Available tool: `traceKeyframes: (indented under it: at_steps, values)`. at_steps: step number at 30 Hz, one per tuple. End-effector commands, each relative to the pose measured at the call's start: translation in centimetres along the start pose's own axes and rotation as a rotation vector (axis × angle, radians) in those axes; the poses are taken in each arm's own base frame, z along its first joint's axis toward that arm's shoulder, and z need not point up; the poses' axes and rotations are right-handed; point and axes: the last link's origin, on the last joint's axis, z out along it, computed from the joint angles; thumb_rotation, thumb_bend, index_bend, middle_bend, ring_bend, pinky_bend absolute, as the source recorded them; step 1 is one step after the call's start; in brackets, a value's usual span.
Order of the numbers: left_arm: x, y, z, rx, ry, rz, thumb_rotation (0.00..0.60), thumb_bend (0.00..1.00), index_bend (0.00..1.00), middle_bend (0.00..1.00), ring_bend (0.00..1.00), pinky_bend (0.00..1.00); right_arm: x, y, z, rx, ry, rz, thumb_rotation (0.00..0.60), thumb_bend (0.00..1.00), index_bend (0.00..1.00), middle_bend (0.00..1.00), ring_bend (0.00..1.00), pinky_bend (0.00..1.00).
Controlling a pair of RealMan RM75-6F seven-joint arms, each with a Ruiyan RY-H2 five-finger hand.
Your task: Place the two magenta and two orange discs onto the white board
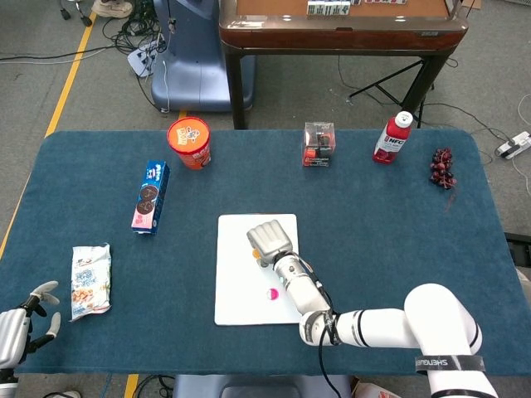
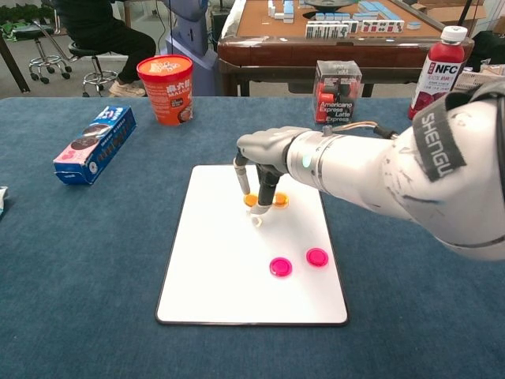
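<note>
Both magenta discs (image 2: 281,267) and one orange disc (image 2: 280,200) lie on the white board (image 2: 213,268). The second orange disc (image 2: 251,200) is low over the board, pinched by the right robot hand (image 2: 260,162), apparently awaiting release. The left robot hand (image 1: 21,319) rests spread and empty at the desk (image 2: 95,260) edge.

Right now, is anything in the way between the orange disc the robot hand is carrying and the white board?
Nothing visible is. The right robot hand holds the orange disc between its fingers, right over bare white board. The other orange disc lies beside it, and the two pink ones lie nearer the front edge.
</note>
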Motion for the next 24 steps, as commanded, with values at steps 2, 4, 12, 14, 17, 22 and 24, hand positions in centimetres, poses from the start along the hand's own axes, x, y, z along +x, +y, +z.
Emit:
traceKeyframes:
  at_steps: [2, 4, 12, 14, 17, 22, 24]
  values:
    - [0.0, -0.1, -0.1, 0.004, -0.002, -0.001, 0.6, 0.47, 0.27, 0.43, 0.51, 0.66, -0.1, 0.0, 0.1, -0.001, -0.002, 0.005, 0.6, 0.26, 0.54, 1.0, 1.0, 1.0]
    - [-0.1, -0.1, -0.2, 0.004, -0.004, -0.001, 0.6, 0.47, 0.27, 0.43, 0.51, 0.66, -0.1, -0.1, 0.2, 0.0, -0.001, 0.006, 0.6, 0.24, 0.54, 1.0, 1.0, 1.0]
    - [-0.2, -0.1, -0.2, 0.004, -0.007, -0.002, 0.6, 0.47, 0.27, 0.43, 0.51, 0.66, 0.0, -0.2, 0.4, 0.002, 0.02, 0.02, 0.6, 0.0, 0.31, 1.0, 1.0, 1.0]
    - [-0.2, -0.1, -0.2, 0.006, -0.008, -0.002, 0.6, 0.47, 0.27, 0.43, 0.51, 0.66, 0.0, -0.1, 0.4, 0.003, 0.026, 0.032, 0.6, 0.0, 0.26, 1.0, 1.0, 1.0]
    - [-0.3, -0.1, -0.3, 0.007, -0.009, -0.002, 0.6, 0.47, 0.27, 0.43, 0.51, 0.66, 0.2, 0.1, 0.3, 0.002, 0.04, 0.032, 0.6, 0.0, 0.24, 1.0, 1.0, 1.0]
    - [-0.1, -0.1, -0.1, 0.005, -0.002, -0.002, 0.6, 0.47, 0.27, 0.43, 0.51, 0.66, 1.3, 1.3, -0.8, -0.009, 0.088, 0.035, 0.6, 0.0, 0.24, 1.0, 1.0, 1.0]
    - [0.2, -0.1, 0.1, 0.001, 0.005, -0.004, 0.6, 0.47, 0.27, 0.43, 0.51, 0.66, 2.1, 2.5, -1.7, -0.021, 0.118, 0.025, 0.6, 0.02, 0.28, 1.0, 1.0, 1.0]
